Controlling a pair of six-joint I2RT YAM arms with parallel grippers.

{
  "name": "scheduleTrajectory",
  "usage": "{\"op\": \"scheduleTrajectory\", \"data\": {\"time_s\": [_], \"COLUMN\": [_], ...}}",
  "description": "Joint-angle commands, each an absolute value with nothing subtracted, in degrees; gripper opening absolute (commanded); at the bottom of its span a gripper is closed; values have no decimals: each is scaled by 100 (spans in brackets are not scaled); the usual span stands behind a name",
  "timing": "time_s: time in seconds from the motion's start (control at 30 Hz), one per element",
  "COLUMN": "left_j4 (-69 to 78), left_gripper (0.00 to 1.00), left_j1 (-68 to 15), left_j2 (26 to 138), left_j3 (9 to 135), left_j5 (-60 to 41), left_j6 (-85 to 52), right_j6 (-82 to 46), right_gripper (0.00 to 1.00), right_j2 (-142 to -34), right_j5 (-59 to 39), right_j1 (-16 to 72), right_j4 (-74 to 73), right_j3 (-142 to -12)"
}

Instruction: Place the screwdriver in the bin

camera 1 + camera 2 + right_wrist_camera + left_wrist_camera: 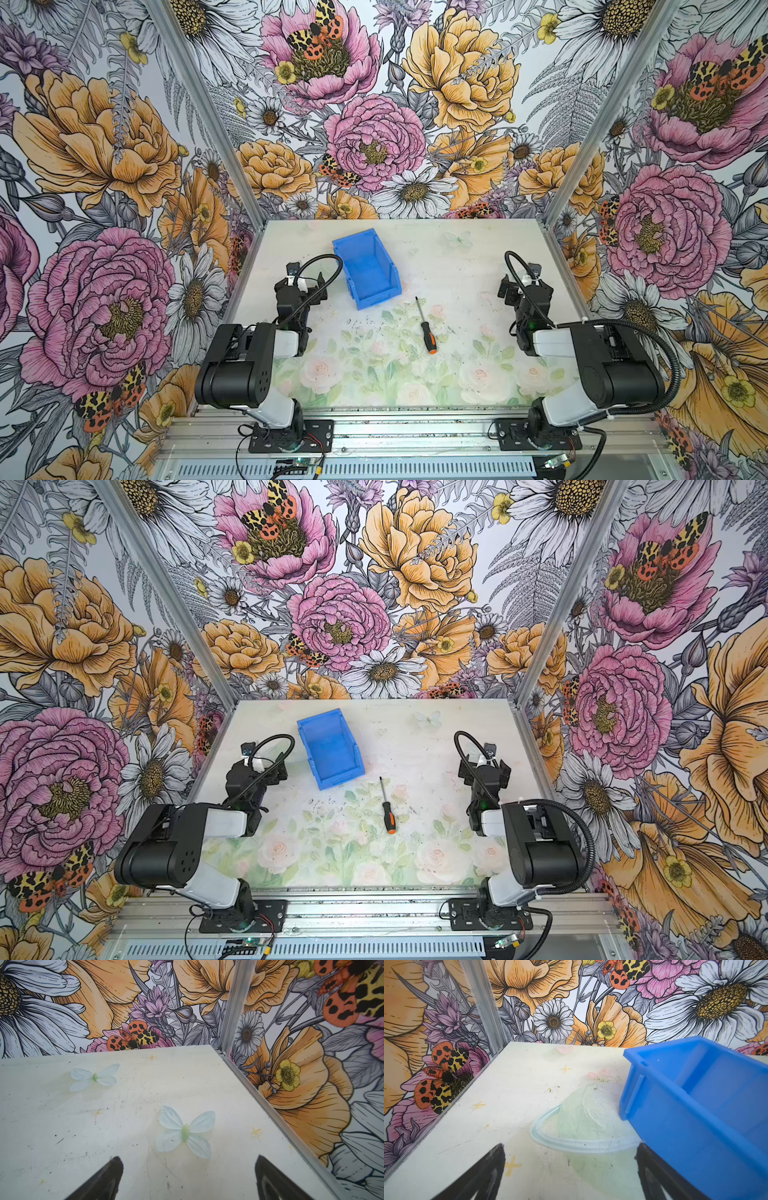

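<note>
The screwdriver [424, 328] [386, 808] lies flat mid-table, its thin shaft pointing at the back and its black-and-orange handle toward the front edge. Just behind it to the left stands the blue bin [376, 300] [341, 782], empty, its low front wall turned toward the screwdriver. My left gripper [306, 272] [266, 756] [570, 1145] hangs open just left of the bin [685, 1136], one finger close beside its side wall. My right gripper [521, 277] [482, 756] [188, 1157] is open over bare table at the right, well away from the screwdriver. The screwdriver shows in neither wrist view.
Flowered walls with aluminium corner posts [557, 216] close in the table on three sides. Both arm bases sit on the metal rail [415, 432] along the front edge. Pale butterflies [185, 1132] are printed flat on the tabletop near the right gripper.
</note>
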State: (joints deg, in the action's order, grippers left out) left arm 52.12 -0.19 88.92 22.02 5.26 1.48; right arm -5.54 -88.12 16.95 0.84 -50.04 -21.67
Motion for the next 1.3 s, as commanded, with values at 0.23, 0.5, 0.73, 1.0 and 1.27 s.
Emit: {"op": "scheduleTrajectory", "data": {"time_s": [0.23,0.5,0.73,1.0,1.27], "left_j4": [5299,5304,5296,5297,5221], "left_gripper": [99,99,99,99,98], "left_j1": [20,18,27,87,97], "left_j2": [8868,8868,8868,8868,8821], "left_j3": [2189,2189,2189,2196,2210], "left_j5": [378,369,365,284,491], "left_j6": [132,132,123,70,-16], "right_j6": [-650,-650,-649,-647,-642], "right_gripper": [99,99,99,99,100], "right_j2": [-8797,-8805,-8802,-8807,-8787], "right_j5": [1784,1784,1784,1784,1788], "right_j1": [110,103,110,106,105], "right_j4": [-5223,-5215,-5213,-5208,-5234], "right_j3": [-2118,-2119,-2118,-2129,-2112]}}
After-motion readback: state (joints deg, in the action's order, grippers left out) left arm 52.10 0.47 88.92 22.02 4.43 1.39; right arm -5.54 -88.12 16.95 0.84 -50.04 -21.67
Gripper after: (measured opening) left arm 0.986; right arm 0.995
